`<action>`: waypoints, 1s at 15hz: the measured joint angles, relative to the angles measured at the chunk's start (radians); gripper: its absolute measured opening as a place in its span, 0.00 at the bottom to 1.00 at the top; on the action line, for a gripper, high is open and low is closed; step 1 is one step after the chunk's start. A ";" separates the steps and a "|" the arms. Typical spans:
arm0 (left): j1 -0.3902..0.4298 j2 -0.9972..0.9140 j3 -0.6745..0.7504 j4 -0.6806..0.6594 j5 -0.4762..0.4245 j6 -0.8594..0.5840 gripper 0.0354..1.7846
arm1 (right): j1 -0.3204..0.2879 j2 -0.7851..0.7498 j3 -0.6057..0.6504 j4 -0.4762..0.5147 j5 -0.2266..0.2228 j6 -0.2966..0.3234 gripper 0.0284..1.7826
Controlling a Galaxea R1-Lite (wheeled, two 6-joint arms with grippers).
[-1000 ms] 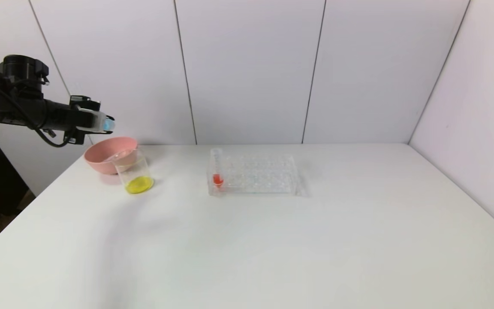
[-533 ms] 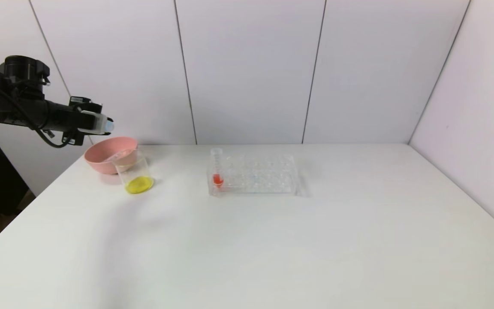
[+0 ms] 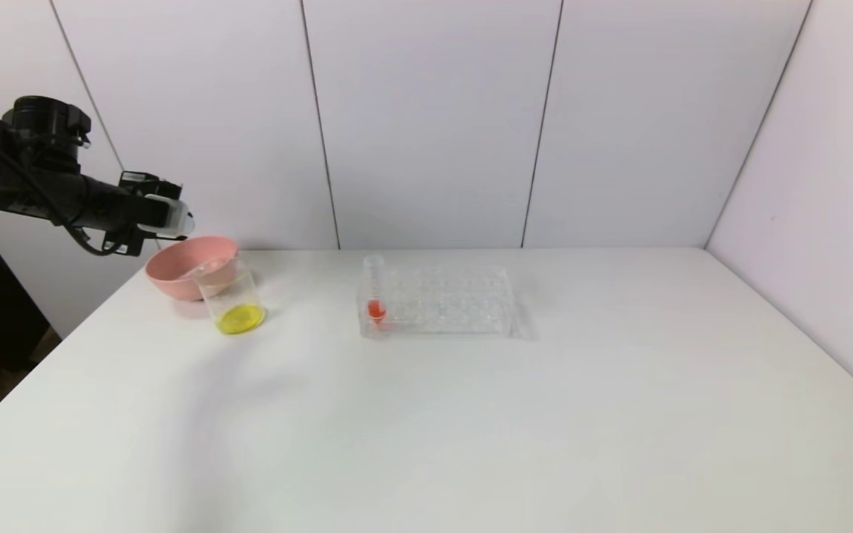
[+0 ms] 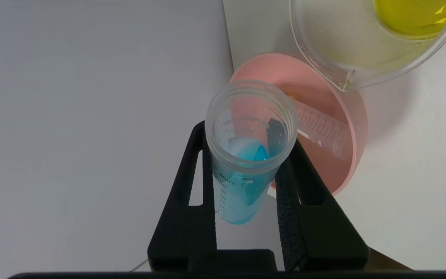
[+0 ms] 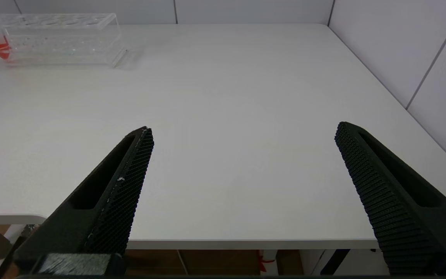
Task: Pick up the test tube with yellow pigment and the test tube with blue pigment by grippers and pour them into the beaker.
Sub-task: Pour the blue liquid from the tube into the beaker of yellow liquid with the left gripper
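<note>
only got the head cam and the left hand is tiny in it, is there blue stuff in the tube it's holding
observer: yes, the left gripper is shut on the blue tube, and blue liquid sits in its rounded end.
operator: where did the yellow one go, can't find it
observer: an empty-looking tube lies on its side in the pink bowl, and the beaker next to the bowl holds plain yellow liquid.
operator: and the right arm
observer: the right gripper is open and holds nothing, low over the near edge of the table.
</note>
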 joint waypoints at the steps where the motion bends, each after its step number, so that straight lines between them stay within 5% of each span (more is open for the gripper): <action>1: -0.001 -0.001 0.000 0.000 0.000 -0.002 0.24 | 0.000 0.000 0.000 0.000 0.000 0.000 0.96; 15: -0.019 -0.029 0.000 0.152 0.076 -0.065 0.24 | 0.000 0.000 0.000 0.000 0.000 0.000 0.96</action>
